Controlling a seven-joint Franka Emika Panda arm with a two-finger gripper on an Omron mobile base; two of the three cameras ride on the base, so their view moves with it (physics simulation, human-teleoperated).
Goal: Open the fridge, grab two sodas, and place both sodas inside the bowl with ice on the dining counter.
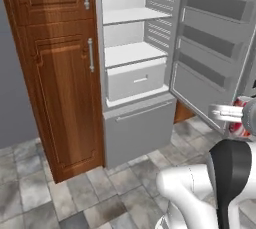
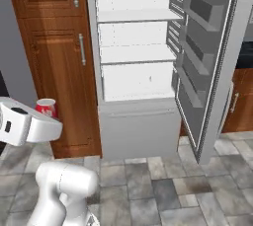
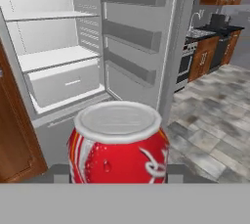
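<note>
Standing at the left of the left base view, a brown wooden cabinet with metal bar handles (image 1: 60,88) is seen beside the tall light-grey fridge (image 1: 137,128), whose door is swung wide, exposing white shelves and a drawer. Further right, a small red cylindrical soda can with a silver top (image 3: 118,142) is held upright between the jaws of the two-finger gripper (image 3: 118,171), in front of the fridge above the grey tiled floor (image 1: 75,193).

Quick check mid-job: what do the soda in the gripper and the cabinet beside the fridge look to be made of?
The soda looks like metal: glossy red painted wall with white markings, dull silver top. The cabinet beside the fridge looks like reddish-brown wood with visible grain and framed panels, fitted with metal-looking bar handles. All rendered, so only likely.
</note>
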